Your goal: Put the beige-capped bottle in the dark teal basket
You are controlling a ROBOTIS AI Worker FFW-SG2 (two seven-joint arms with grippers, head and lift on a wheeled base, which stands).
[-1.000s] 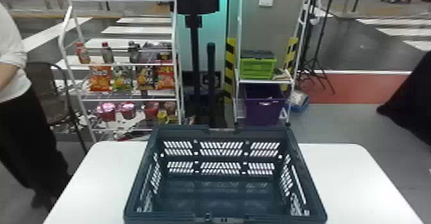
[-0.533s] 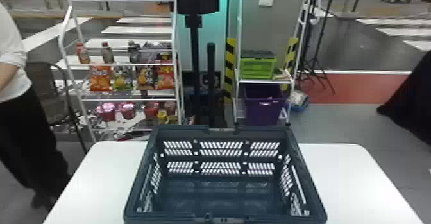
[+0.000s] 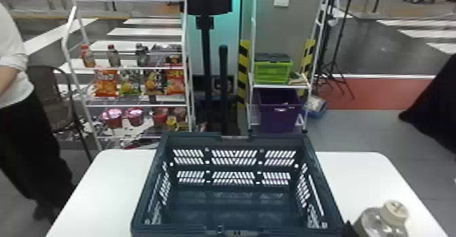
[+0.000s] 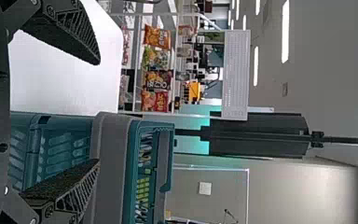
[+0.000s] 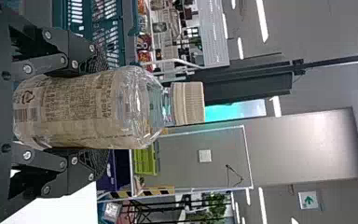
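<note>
In the head view, the dark teal basket (image 3: 324, 182) stands on the table with nothing in it. At the bottom right, beside the basket's right wall, my right gripper (image 3: 349, 229) shows as a dark tip next to the beige-capped bottle (image 3: 376, 222). The right wrist view has the right gripper (image 5: 93, 109) shut on the bottle (image 5: 74, 109), one finger on each side of its labelled body, with the cap pointing away from the palm. In the left wrist view, my left gripper (image 4: 98, 112) is open beside the basket (image 4: 60, 144), nothing between its fingers.
The white table (image 3: 112, 178) extends to both sides of the basket. Behind it stand a snack shelf (image 3: 135, 105), a black post (image 3: 223, 90) and a rack with a green crate (image 3: 273, 70) and a purple bin (image 3: 278, 117).
The bottle and the tip of my right gripper have come into the head view at the bottom right. The basket has stayed where it was.
</note>
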